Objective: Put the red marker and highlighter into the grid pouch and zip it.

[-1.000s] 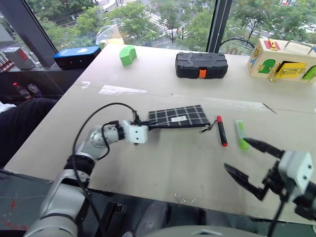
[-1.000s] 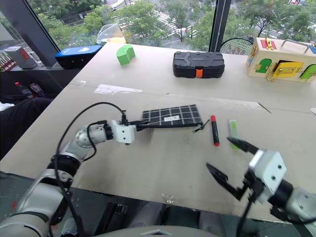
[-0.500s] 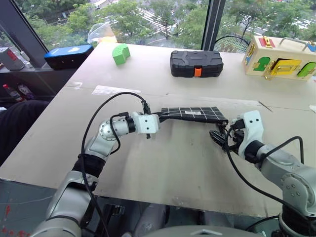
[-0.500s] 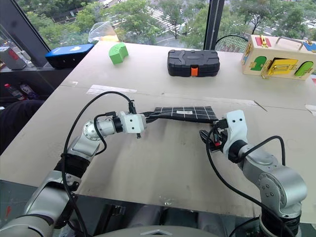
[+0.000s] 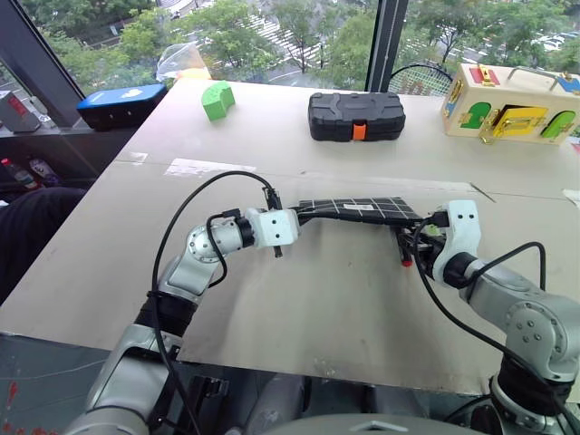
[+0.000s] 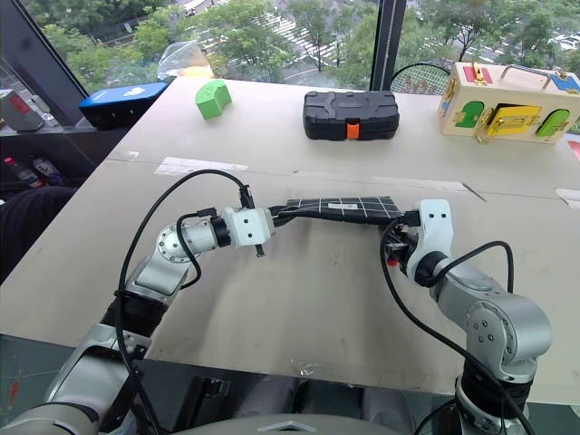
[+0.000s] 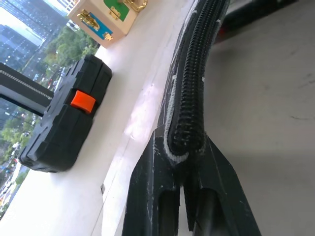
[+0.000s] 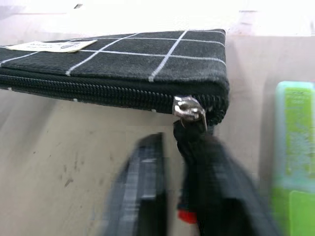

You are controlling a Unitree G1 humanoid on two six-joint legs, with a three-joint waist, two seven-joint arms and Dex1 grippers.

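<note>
The grid pouch [image 5: 358,209] lies mid-table, black with white lines, its left end raised. My left gripper [image 5: 304,217] is shut on that end, both fingers [image 7: 162,162] pinching the zipper edge. My right gripper [image 5: 405,243] is at the pouch's right end. In the right wrist view its blurred fingers [image 8: 145,187] stand close on either side of the black cord pull hanging from the metal zipper slider [image 8: 189,109]. A bit of the red marker [image 8: 184,216] shows under the fingers. The lime-green highlighter [image 8: 295,142] lies just beside them on the table.
A black hard case with an orange latch [image 5: 356,116] sits at the table's back. A green curved block [image 5: 215,99] and a blue box [image 5: 120,104] are back left. A wooden latch box [image 5: 507,104] stands back right. Bare table lies in front of the pouch.
My right arm came in from the near right to the pouch's zipper end and its wide-open jaws closed. The left gripper lifted its end of the pouch a little. The camera shifted.
</note>
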